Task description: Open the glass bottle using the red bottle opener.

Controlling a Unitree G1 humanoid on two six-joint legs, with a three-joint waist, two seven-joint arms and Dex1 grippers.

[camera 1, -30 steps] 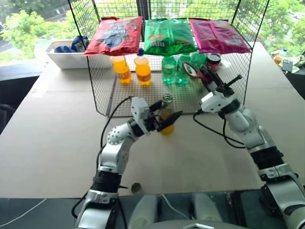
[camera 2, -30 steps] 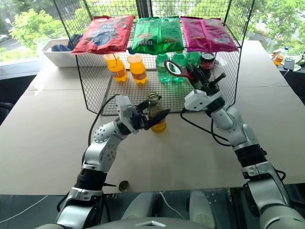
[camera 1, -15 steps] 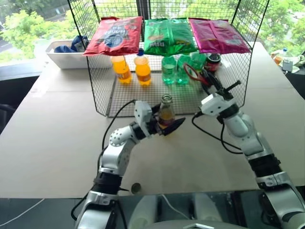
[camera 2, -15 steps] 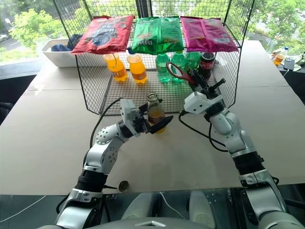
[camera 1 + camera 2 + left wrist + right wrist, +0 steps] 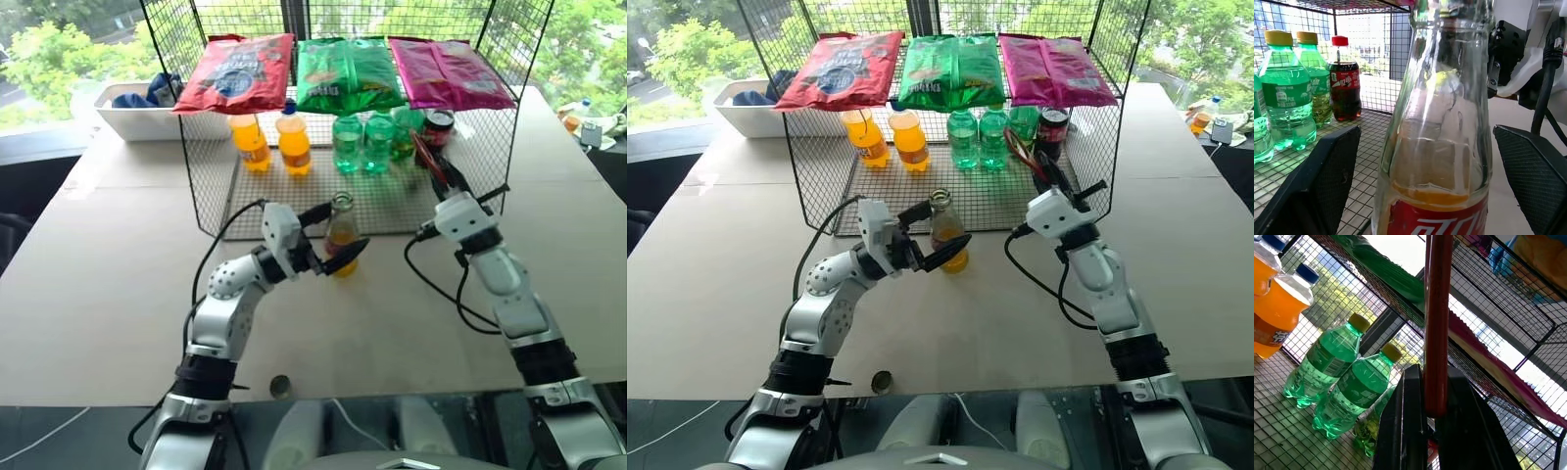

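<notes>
The glass bottle (image 5: 342, 232) stands upright on the table in front of the wire rack, holding some yellow-orange drink above a red label (image 5: 1440, 220). My left gripper (image 5: 347, 225) is open around it, one black finger (image 5: 1317, 181) on each side with a gap to the glass. To the right and slightly farther back, my right gripper (image 5: 448, 184) is shut on the red bottle opener (image 5: 428, 157). The opener points up toward the rack and is seen edge-on (image 5: 1437, 318) between the fingers (image 5: 1400, 431).
The wire rack (image 5: 206, 186) behind the bottle holds orange bottles (image 5: 293, 139), green bottles (image 5: 348, 144) and a dark cola bottle (image 5: 1344, 78), with snack bags (image 5: 348, 70) on top. A white bin (image 5: 127, 113) sits far left. A small round piece (image 5: 279, 385) lies at the table's front edge.
My right gripper has swung right and down with the opener, rolling it edge-on. My left gripper's fingers have spread slightly around the bottle, which stays in place.
</notes>
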